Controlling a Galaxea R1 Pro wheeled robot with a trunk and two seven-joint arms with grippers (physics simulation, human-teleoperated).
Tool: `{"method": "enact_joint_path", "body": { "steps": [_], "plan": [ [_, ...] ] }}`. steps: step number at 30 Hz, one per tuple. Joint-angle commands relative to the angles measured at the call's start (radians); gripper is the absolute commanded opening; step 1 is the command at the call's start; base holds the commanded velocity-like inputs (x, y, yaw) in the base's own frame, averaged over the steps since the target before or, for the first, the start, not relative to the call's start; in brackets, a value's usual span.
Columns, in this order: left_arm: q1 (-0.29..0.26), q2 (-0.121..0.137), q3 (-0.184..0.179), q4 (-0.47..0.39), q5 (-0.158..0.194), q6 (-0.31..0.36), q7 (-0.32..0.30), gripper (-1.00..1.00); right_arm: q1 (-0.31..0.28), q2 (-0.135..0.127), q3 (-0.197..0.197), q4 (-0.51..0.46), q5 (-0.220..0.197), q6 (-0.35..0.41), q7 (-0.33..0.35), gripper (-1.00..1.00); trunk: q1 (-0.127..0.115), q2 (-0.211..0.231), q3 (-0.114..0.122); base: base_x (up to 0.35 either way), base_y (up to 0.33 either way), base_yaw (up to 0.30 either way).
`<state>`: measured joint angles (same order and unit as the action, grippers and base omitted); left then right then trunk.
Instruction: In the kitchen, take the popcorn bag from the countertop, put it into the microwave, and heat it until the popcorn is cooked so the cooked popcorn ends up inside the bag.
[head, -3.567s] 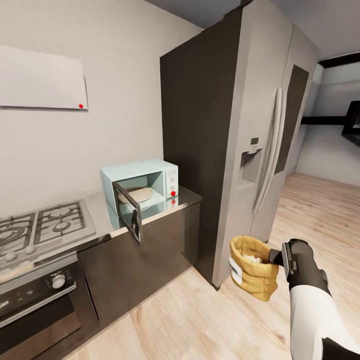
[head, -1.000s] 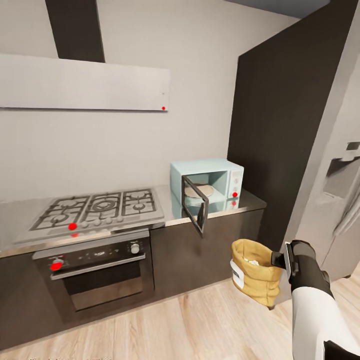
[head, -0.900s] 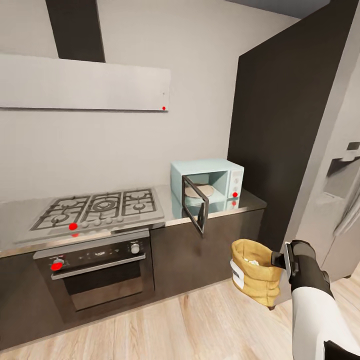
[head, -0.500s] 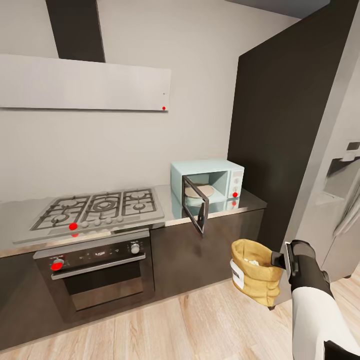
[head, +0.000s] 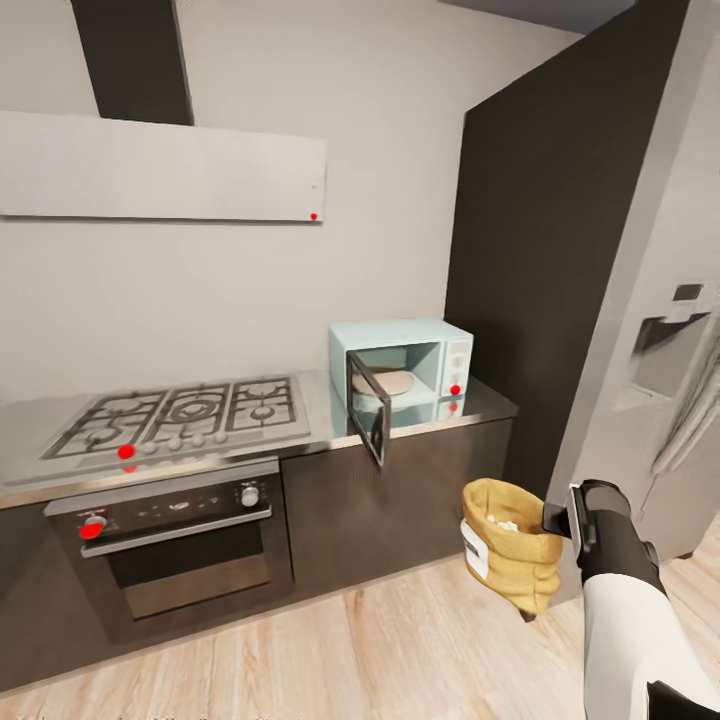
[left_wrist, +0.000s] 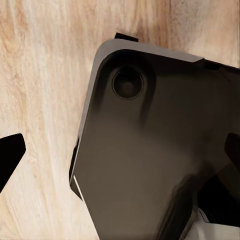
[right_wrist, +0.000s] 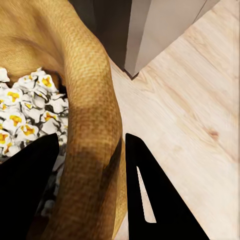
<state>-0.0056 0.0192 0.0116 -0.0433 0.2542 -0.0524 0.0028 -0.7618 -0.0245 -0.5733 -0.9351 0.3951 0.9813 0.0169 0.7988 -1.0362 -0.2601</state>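
1. The right gripper (head: 556, 517) holds the bag (head: 508, 545) by its rolled rim, out over the wood floor (head: 380, 650) in front of the dark cabinets.
2. In the right wrist view the rim wall sits between the two dark fingers (right_wrist: 150, 195): one lies inside the bag over the popcorn (right_wrist: 25, 115), the other outside, so the jaws are closed on the rim.
3. The popcorn looks white and puffed (with yellow centres).
4. The microwave (head: 400, 372) stands on the worktop (head: 480, 405) beside the fridge (head: 640, 300), its door swung open, well apart from the bag and higher.
5. The hob (head: 170, 415) lies left of the microwave, above the oven (head: 170, 540).
6. Left gripper (left_wrist: 120, 150): dark tips show at the edges of its wrist view, over the floor and a dark robot part; I cannot tell how wide its jaws stand.
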Motion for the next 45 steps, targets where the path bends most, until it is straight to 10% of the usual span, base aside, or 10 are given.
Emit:
{"method": "enact_joint_path", "body": {
  "steps": [1,45],
  "plan": [
    [-0.001,0.0,0.001,0.0,0.003,-0.003,0.0,1.0,-0.001,0.0,-0.001,-0.001,0.001,0.003,0.002,-1.0,0.0,-0.001,-0.001,0.0,-0.281,0.189],
    [-0.001,-0.001,-0.001,0.0,0.0,-0.003,0.0,1.0,-0.001,-0.002,-0.002,0.002,0.002,0.002,0.002,-1.0,0.0,-0.001,-0.001,0.012,-0.061,0.166]
  ]
}}
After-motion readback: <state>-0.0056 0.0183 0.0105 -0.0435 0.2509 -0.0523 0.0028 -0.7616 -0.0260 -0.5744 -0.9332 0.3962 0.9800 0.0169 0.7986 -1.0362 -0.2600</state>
